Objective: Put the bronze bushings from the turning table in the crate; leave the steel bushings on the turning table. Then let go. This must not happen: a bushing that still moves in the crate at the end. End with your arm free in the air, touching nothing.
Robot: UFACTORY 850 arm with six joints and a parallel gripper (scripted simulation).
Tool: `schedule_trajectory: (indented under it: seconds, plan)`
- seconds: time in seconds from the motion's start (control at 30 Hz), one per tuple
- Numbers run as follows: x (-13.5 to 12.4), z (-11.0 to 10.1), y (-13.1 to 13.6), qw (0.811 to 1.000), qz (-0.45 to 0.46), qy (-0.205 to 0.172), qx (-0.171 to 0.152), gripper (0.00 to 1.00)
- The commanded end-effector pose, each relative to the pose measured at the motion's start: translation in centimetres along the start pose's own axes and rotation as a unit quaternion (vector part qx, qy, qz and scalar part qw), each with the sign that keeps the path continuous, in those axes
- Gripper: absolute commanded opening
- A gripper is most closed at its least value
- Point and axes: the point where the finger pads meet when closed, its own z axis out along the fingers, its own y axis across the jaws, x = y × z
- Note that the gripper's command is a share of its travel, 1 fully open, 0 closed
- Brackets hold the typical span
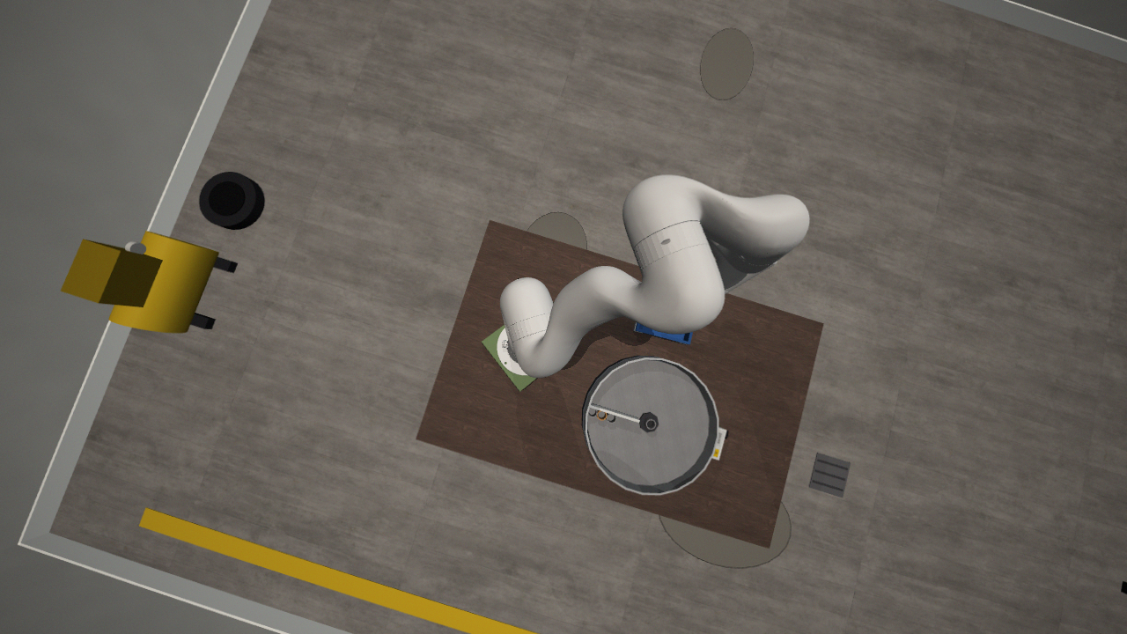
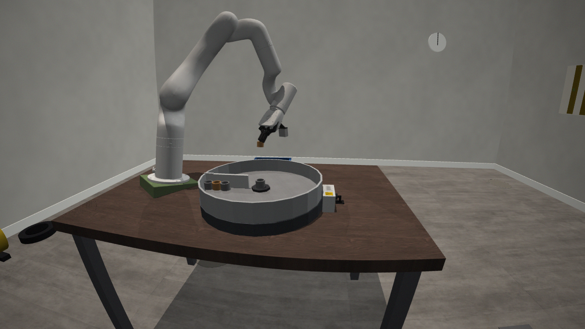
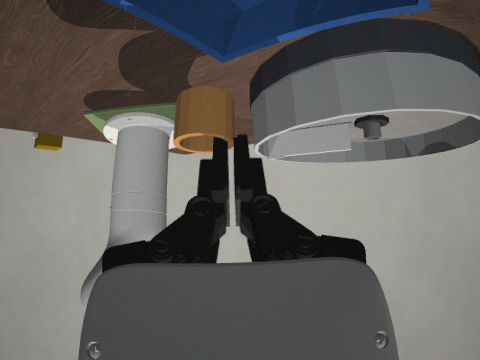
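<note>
Gripper (image 2: 261, 140) (image 3: 230, 155) nearly closed, held bushing (image 2: 260, 144) (image 3: 204, 117) pinched by its wall, bronze, aloft. Second bronze bushing (image 1: 601, 415) (image 2: 216, 185) seated between two steel bushings (image 1: 610, 417) (image 2: 225, 186) on turning table (image 1: 718, 433) (image 2: 261, 212) (image 3: 360, 75). Blue crate (image 1: 666, 334) (image 2: 273, 158) (image 3: 223, 58) placed beyond, contents hidden.

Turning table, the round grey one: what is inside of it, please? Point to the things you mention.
Inside the turning table (image 1: 651, 361) (image 2: 261, 212) (image 3: 350, 80) are one bronze bushing (image 1: 601, 415) (image 2: 216, 185), two steel bushings (image 1: 611, 417) (image 2: 225, 186), a thin wall (image 1: 618, 414) (image 2: 237, 180) (image 3: 315, 140) and a centre post (image 1: 648, 422) (image 2: 260, 183) (image 3: 372, 129). The floor directly under them is covered.
</note>
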Motion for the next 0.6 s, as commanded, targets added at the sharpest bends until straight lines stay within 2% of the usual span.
schedule_trajectory:
  seconds: [0.0,0.3,0.57]
  plan:
    - [1.0,1.1,0.0,1.0,0.0,0.001,0.0,0.0]
    - [4.1,4.7,0.0,1.0,0.0,0.001,0.0,0.0]
    - [4.5,5.1,0.0,1.0,0.0,0.001,0.0,0.0]
